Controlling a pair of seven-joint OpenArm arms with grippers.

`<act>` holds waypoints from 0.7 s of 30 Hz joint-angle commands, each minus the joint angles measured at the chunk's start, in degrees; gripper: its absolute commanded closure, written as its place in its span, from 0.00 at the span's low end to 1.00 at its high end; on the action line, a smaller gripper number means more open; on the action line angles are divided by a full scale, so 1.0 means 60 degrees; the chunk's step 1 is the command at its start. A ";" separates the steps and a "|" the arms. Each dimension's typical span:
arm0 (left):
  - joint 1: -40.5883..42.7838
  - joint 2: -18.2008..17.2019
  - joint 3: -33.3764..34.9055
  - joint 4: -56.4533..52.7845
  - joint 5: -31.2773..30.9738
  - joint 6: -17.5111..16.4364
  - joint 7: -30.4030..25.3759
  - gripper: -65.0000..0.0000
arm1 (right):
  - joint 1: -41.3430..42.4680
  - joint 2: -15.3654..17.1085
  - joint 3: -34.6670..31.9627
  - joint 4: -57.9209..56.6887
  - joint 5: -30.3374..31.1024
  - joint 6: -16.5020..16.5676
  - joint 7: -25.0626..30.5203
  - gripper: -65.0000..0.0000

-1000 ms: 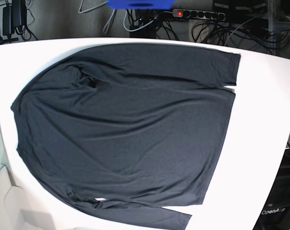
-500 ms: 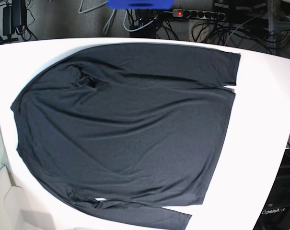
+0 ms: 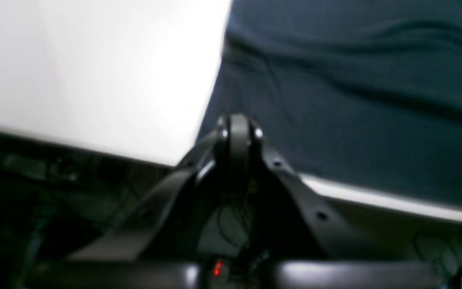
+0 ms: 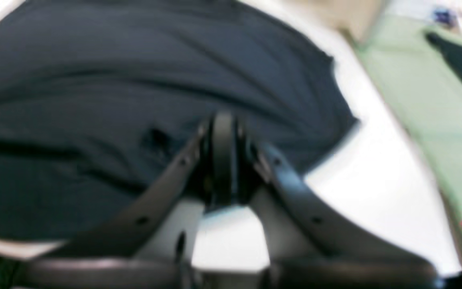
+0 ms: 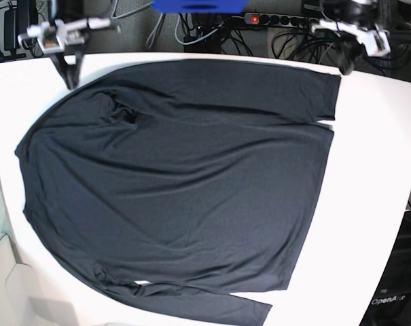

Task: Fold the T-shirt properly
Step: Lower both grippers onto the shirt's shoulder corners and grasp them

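Note:
The dark T-shirt (image 5: 185,183) lies spread flat on the white table (image 5: 375,170), sleeves folded in along its far and near edges. My right gripper (image 5: 70,80) hangs shut and empty over the far-left edge of the shirt, by the shoulder. In the right wrist view its fingertips (image 4: 223,124) meet above the dark cloth (image 4: 114,80). My left gripper (image 5: 346,66) hangs shut and empty over the far-right corner, by the sleeve end. The left wrist view shows it (image 3: 237,128) closed at the table edge, next to the shirt's edge (image 3: 355,88).
Behind the table's far edge run cables, a power strip with a red light (image 5: 254,18) and a blue object (image 5: 198,5). A pale green surface (image 4: 415,92) lies beyond the table's left side. Bare white tabletop (image 3: 94,72) borders the shirt on the right.
Both arms have come into the base view at the table's far edge; earlier neither showed. The shirt has not moved.

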 commanded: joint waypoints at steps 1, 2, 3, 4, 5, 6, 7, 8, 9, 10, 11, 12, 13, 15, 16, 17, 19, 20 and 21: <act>0.0100 0.0143 -0.0301 0.0380 -0.0011 -0.0132 0.0206 0.99 | 0.0098 0.0026 0.0058 0.0084 0.0053 0.0169 -0.0079 0.93; 0.0042 0.0290 -0.0594 0.0643 -0.0011 -0.0146 0.0734 0.99 | 0.0333 0.0026 0.0058 0.0069 0.0053 0.0331 -0.0401 0.90; -0.0031 0.0421 -0.0887 0.0878 0.0004 -0.0146 0.1188 0.99 | 0.0509 0.0026 0.0058 0.0025 0.0053 0.0477 -0.0650 0.87; -0.0163 0.0553 -0.1136 0.1112 0.0004 -0.0146 0.1657 1.00 | 0.0670 0.0026 0.0058 0.0025 0.0068 0.0594 -0.0870 0.84; -0.0310 0.0685 -0.1312 0.1273 0.0004 -0.0146 0.1994 1.00 | 0.0802 0.0026 0.0058 0.0025 0.0068 0.0682 -0.1002 0.82; -0.0486 0.0802 -0.1487 0.1405 0.0004 -0.0146 0.2302 1.00 | 0.0904 0.0026 0.0058 0.0025 0.0068 0.0712 -0.1075 0.81; -0.0647 0.0920 -0.1663 0.1523 0.0004 -0.0146 0.2609 1.00 | 0.0963 0.0026 0.0058 0.0025 0.0068 0.0756 -0.1104 0.80; -0.0764 0.1007 -0.1854 0.1596 0.0004 -0.0146 0.2932 1.00 | 0.0992 0.0026 0.0058 0.0025 0.0068 0.0814 -0.1104 0.80; -0.0852 0.1066 -0.1986 0.1610 0.0004 -0.0146 0.3269 1.00 | 0.1051 0.0026 0.0043 0.0025 0.0068 0.0829 -0.1163 0.80; -0.0955 0.1110 -0.2103 0.1654 0.0004 -0.0161 0.3547 1.00 | 0.1080 0.0026 0.0043 0.0025 0.0068 0.0843 -0.1163 0.80; -0.1057 0.1110 -0.2176 0.1654 0.0004 -0.0161 0.3767 1.00 | 0.1095 0.0026 0.0043 0.0025 0.0068 0.0843 -0.1163 0.80; -0.1174 0.1110 -0.2205 0.1654 0.0004 -0.0161 0.3943 1.00 | 0.1124 0.0026 0.0043 0.0025 0.0068 0.0843 -0.1163 0.80; -0.1277 0.1110 -0.2205 0.1640 0.0004 -0.0161 0.4118 0.99 | 0.1183 0.0026 0.0043 0.0025 0.0068 0.0843 -0.1163 0.80; -0.1423 0.1110 -0.2264 0.1640 0.0004 -0.0161 0.4338 0.99 | 0.1212 0.0026 0.0028 0.0025 0.0068 0.0843 -0.1163 0.80; -0.1438 0.1110 -0.2264 0.1640 0.0004 -0.0161 0.4368 0.99 | 0.1212 0.0026 0.0014 0.0025 0.0068 0.0843 -0.1163 0.80; -0.1453 0.1110 -0.2220 0.1640 0.0004 -0.0161 0.4426 0.99 | 0.1212 0.0026 -0.0001 0.0025 0.0068 0.0843 -0.1163 0.80; -0.1497 0.1125 -0.2249 0.1640 -0.0054 -0.0161 0.4470 0.97 | 0.1329 0.0026 -0.0001 0.0025 0.0068 0.0858 -0.1163 0.80; -0.1555 0.1125 -0.2249 0.1625 -0.0054 -0.0088 0.4470 0.93 | 0.1358 0.0026 -0.0001 0.0025 0.0068 0.0961 -0.1163 0.80; -0.1585 0.1125 -0.2249 0.1596 -0.0069 -0.0073 0.4470 0.86 | 0.1358 0.0026 0.0014 0.0025 0.0068 0.1019 -0.1178 0.80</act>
